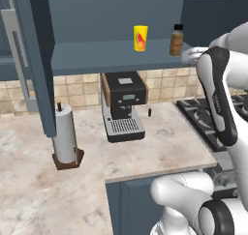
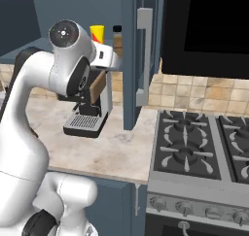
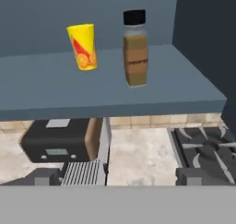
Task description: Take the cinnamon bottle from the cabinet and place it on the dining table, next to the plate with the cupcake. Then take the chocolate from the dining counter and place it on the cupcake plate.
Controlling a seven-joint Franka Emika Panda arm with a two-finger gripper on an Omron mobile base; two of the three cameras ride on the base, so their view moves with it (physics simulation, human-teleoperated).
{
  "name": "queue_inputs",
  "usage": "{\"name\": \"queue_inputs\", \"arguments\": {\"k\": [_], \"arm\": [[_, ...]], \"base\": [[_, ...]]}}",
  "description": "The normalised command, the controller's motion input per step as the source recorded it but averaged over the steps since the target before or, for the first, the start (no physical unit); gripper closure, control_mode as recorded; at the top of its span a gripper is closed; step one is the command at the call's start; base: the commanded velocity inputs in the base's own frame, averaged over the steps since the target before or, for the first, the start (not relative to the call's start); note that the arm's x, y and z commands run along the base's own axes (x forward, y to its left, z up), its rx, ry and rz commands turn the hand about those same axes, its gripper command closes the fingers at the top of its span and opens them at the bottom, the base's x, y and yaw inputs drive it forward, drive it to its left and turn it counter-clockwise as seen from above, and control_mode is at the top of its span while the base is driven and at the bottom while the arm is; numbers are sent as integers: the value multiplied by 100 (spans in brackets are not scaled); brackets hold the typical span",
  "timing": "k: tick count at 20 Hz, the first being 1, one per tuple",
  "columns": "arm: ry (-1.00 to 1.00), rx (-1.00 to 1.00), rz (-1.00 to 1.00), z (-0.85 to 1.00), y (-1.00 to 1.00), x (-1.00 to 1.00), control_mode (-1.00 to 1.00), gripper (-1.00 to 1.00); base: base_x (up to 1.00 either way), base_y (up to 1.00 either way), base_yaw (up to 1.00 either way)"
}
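Note:
The cinnamon bottle (image 3: 135,50), amber-brown with a black cap, stands upright on the shelf of the open slate-blue cabinet (image 1: 111,59), near the shelf's right end (image 1: 177,40). Left of it stands a yellow canister (image 3: 83,47) with a red mark. My gripper (image 3: 122,177) is open, level with the shelf's front edge and just short of the bottle, touching nothing. In the left base view the gripper (image 1: 188,55) hangs just right of the bottle. The cabinet door (image 2: 132,60) hides part of the bottle (image 2: 117,36). Dining table, plate, cupcake and chocolate are out of view.
A black coffee machine (image 1: 123,106) stands on the marbled counter (image 1: 160,152) below the shelf. A paper towel roll (image 1: 65,137) is at the left. The gas stove (image 2: 199,147) lies to the right under a black appliance (image 2: 209,31). The open door (image 1: 36,65) juts out at left.

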Motion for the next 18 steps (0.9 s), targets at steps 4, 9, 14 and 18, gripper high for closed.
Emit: {"name": "queue_inputs", "arguments": {"k": [4, 9, 14, 18], "arm": [[0, -5, 4, 11, -8, 22, -100, -100], [-9, -7, 13, -1, -4, 20, -100, -100], [-6, -12, 17, 0, -1, 33, -100, -100], [0, -12, 12, -2, 0, 42, -100, -100]], "base": [[0, 0, 0], [0, 0, 0], [0, 0, 0], [0, 0, 0]]}}
